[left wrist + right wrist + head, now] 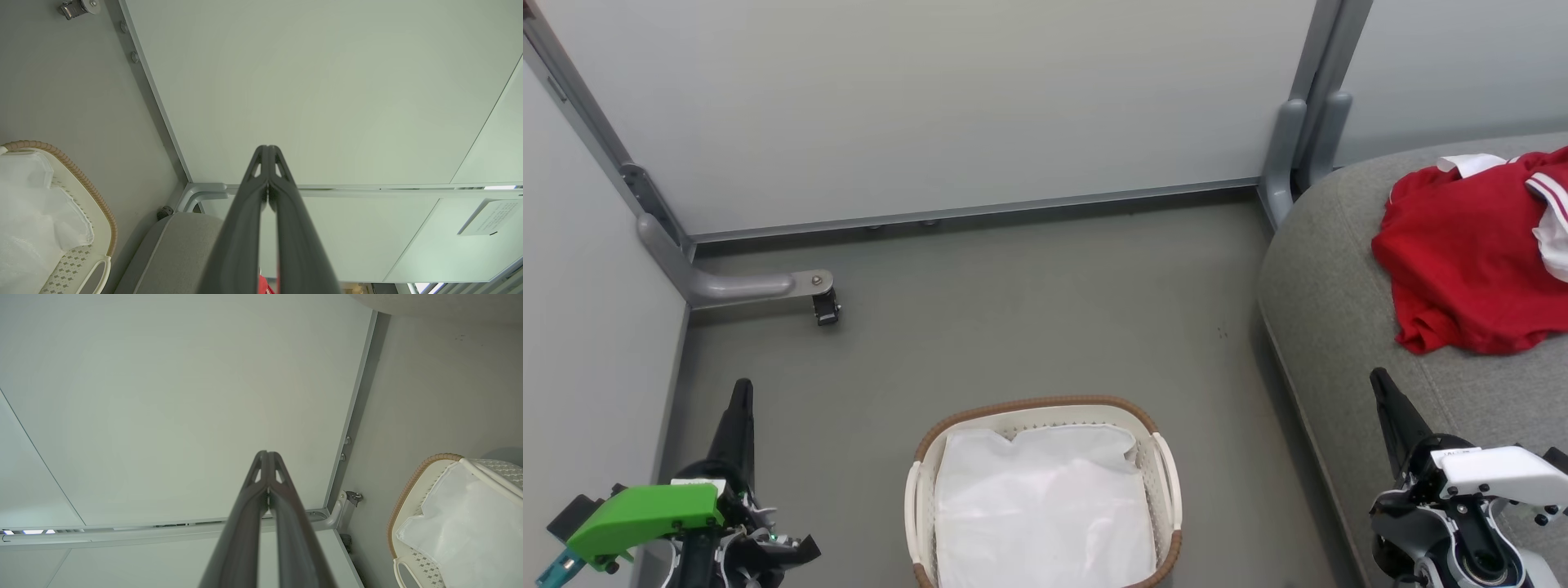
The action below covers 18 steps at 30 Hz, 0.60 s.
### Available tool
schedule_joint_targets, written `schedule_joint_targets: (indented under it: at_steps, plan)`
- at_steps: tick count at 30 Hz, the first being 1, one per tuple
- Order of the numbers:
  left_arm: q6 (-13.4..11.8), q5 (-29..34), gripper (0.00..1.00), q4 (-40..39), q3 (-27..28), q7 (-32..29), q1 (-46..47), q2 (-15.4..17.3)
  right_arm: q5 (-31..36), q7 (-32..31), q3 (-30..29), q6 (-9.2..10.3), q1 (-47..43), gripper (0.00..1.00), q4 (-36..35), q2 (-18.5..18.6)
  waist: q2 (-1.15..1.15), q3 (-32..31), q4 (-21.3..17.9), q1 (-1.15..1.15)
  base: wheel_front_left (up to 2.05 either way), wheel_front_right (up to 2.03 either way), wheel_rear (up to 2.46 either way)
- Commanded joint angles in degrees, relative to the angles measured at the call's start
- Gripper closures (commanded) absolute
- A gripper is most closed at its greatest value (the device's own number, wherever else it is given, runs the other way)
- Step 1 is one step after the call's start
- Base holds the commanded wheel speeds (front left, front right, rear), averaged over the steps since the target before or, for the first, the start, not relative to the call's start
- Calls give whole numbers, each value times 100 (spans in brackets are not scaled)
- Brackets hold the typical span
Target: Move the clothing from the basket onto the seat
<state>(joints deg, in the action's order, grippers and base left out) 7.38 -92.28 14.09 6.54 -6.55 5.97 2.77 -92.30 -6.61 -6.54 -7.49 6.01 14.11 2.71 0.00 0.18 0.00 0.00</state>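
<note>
a: where's the clothing (pixel 1462 253)?

b: on the seat (pixel 1327 278), at the right of the head view. it's a rumpled red heap with a white collar piece and white stripe trim showing along its far side. i can't tell how many pieces are in it.

a: and the basket (pixel 1039 405)?

b: on the grey floor (pixel 1029 310) just left of the seat and apart from it. the white lining (pixel 1045 506) lies inside it.

a: the left hand (pixel 742 385)?

b: low at the left, over the floor, beside the basket and not touching it. its two dark fingers are pressed together with nothing between them; the left wrist view shows the tips meeting.

a: the right hand (pixel 1378 376)?

b: over the near part of the seat, below the red heap and clear of it. its fingers are pressed together too, on nothing, and point up the view.

a: behind all that?

b: pale partition panels (pixel 931 106) in grey frames, and a small caster (pixel 826 309) on the left frame's foot.
</note>
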Motion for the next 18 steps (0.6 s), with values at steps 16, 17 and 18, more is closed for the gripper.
schedule_joint_targets:
  at_steps: [16, 17, 18]
  plan:
    - [27, -24, 100, -10, 13, -19, 59, 19, -21, -6, -9, 0, 39, 100, -25, 33, 0, 0, 0, 0, 0, 0, 0]
    - [27, -24, 100, -10, 13, -19, 59, 19, -22, -6, -9, 0, 39, 100, -25, 33, 0, 0, 0, 0, 0, 0, 0]
    - [27, -24, 100, -10, 13, -19, 59, 19, -22, -6, -9, 0, 39, 100, -25, 32, 0, 0, 0, 0, 0, 0, 0]
